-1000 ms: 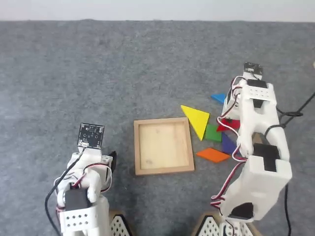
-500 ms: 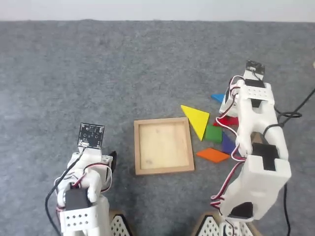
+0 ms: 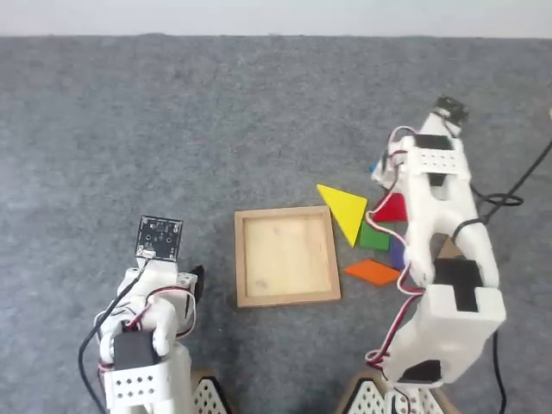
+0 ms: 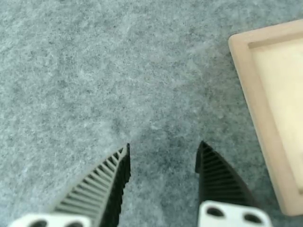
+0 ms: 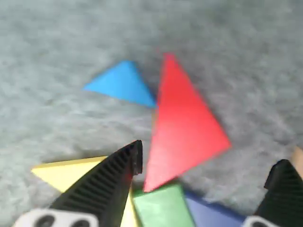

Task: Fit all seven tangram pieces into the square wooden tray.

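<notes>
Tray (yellow triangle near corner), carpet leftward

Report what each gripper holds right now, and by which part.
Nothing is held. The left gripper stands open over grey carpet beside the square wooden tray; the right gripper hangs open above the flat red triangle piece.

Surface: grey cloth, felt-like, fuzzy, matt. Tray: pale bare wood, smooth, matt. Red triangle: smooth flat face, even colour, faint sheen. Left tool: black plastic, ribbed inner faces; white matt plastic mounts.
</notes>
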Motion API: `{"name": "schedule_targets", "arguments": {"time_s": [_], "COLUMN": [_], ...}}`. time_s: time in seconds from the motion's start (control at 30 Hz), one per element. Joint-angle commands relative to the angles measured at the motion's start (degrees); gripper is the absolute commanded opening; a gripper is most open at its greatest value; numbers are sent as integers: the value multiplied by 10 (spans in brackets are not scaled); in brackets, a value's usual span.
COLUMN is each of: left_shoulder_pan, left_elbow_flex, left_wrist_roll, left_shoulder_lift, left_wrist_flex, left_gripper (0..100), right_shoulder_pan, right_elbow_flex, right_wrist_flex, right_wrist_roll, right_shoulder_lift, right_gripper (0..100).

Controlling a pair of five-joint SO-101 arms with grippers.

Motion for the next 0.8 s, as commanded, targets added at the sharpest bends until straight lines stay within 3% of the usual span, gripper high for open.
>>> {"name": "schedule_targets", "arguments": {"time_s": [0.0, 0.3, 0.5, 0.77], "left_shoulder_pan": [0, 1, 1, 1], "left_elbow_flex": [-5, -5, -5, -5], "left_wrist_roll": [-4, -4, -4, -4], "left_shoulder_lift": [-11, -11, -11, -11], "left_wrist_flex": [3, 3, 3, 3], "left_gripper": [219, 219, 219, 219], "right_shoulder_pan": [-33, 7, 10, 7], "right_elbow_flex": [-11, -33, -90, -132], "right_wrist_flex": [-32, -56, -7, 18], "right_wrist_roll": [-9, -9, -9, -9], "right_shoulder_lift": [-9, 87, 135, 166], "right_gripper": [409, 409, 395, 128]}}
